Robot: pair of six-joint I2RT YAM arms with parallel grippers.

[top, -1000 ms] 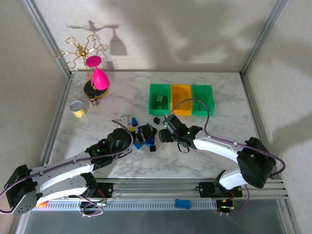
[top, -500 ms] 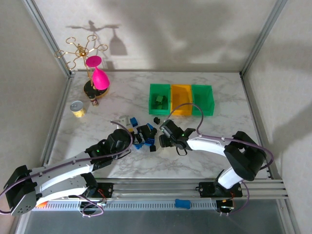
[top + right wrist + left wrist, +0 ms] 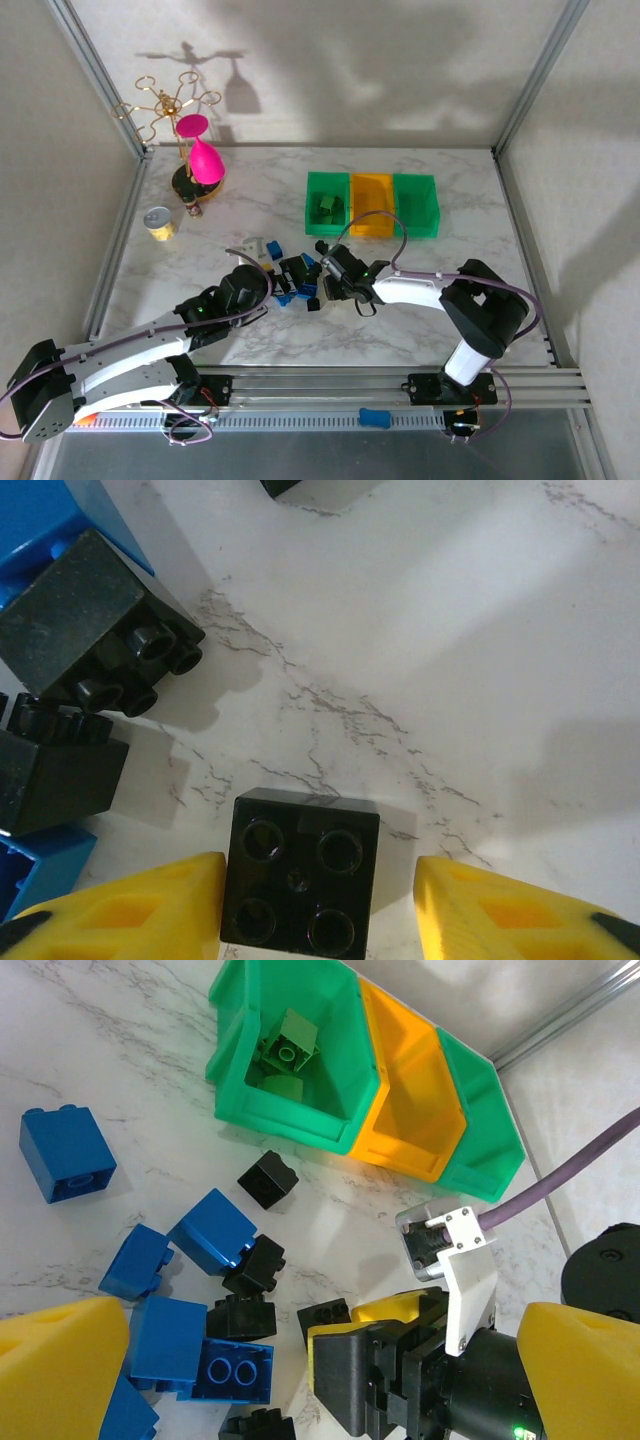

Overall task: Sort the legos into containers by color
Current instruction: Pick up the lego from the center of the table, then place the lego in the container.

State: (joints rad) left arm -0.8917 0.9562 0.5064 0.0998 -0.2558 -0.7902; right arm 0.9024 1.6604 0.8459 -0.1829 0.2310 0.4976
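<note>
Right gripper (image 3: 318,875): jaws part-spread, straddling a black brick (image 3: 305,880) at bottom centre of the wrist view. The left finger (image 3: 150,905) looks to be touching the brick's side, and a gap is seen at the right finger (image 3: 500,915), so it is not pinched yet. The brick lies flat on the table (image 3: 500,630), studs up. The flat sides are presented to the pads, judged to be for a square grip.

Left gripper (image 3: 262,284): fingers (image 3: 60,1360) are spread wide with nothing held, parked high over the blue bricks (image 3: 210,1230) of the pile.

Room: bare marble is seen up-right of the brick. Two black bricks (image 3: 95,620) are crowded at the left edge, apart from the left finger. A straight lift is advised before any traverse.

In the top view the bins sit above the pile, with open marble between. Green bricks (image 3: 285,1045) are seen in the left green bin (image 3: 280,1125). The orange bin (image 3: 410,1150) and right green bin (image 3: 480,1150) look empty. Which one is meant for black cannot be told. The two grippers sit just beside each other, so clearance is tight there.
</note>
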